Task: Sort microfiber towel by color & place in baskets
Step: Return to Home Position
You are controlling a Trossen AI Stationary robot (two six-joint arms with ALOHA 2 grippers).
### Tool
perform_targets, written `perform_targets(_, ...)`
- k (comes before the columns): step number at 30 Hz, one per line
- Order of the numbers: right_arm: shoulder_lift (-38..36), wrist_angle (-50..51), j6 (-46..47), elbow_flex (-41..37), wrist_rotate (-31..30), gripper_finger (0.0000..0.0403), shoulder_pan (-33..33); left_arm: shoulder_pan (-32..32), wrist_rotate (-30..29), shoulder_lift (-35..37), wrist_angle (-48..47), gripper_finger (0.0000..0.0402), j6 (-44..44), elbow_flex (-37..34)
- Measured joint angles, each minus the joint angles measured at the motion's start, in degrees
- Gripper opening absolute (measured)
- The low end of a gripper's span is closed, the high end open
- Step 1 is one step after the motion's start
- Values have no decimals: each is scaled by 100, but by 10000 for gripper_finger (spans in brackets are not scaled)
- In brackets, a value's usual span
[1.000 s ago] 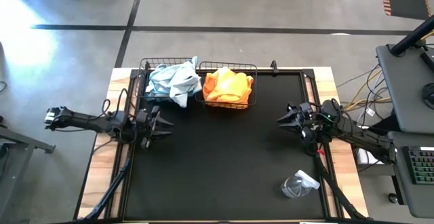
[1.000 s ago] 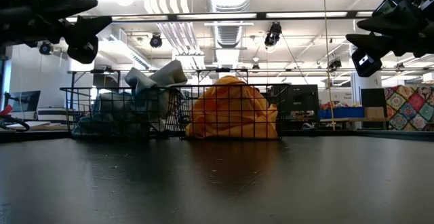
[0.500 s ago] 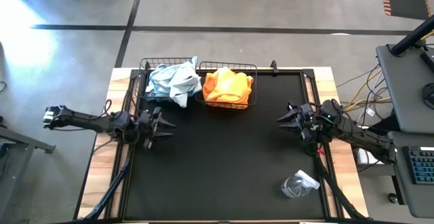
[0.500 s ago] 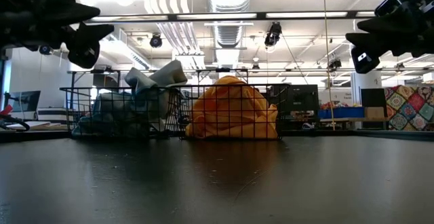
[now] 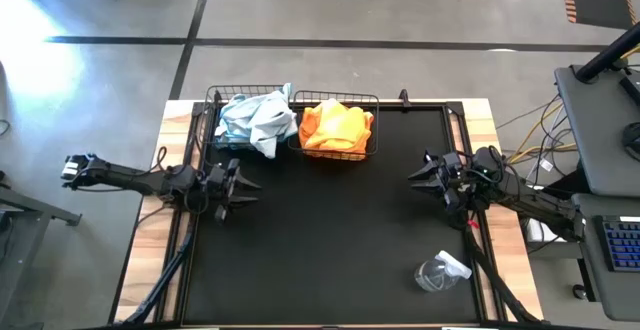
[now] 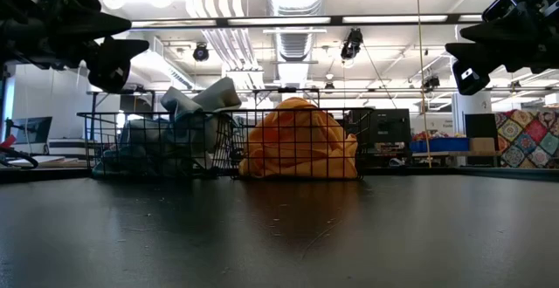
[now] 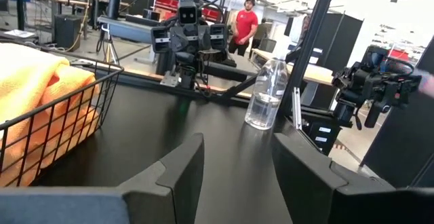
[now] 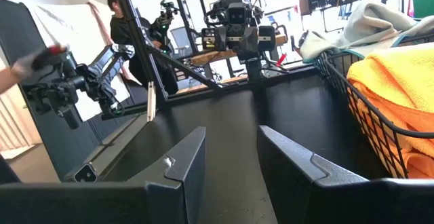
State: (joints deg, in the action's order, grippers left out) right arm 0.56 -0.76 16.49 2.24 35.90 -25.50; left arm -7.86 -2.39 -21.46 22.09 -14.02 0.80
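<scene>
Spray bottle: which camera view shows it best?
The left wrist view: the clear spray bottle stands in full side profile. The high view shows it only from above; low and right wrist views miss it.

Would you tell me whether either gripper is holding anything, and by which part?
Nothing is held: the left gripper and the right gripper both have open, empty jaws.

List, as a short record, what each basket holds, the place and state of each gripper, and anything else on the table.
left basket: pale blue towels, heaped above the rim
right basket: orange towels
left gripper: open, empty, over the table's left side
right gripper: open, empty, over the table's right side
table: no loose towels seen
bottle: clear, standing near the table's right edge, away from the baskets
</scene>
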Motion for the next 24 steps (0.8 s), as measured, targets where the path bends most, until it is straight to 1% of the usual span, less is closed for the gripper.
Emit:
perform_targets(9,0,-43,0,13,0,125,0,0,0,-79,-2,158,0,2)
perform_targets(24,-11,-77,0,15,2,125,0,1,0,556,0,158,-2,2)
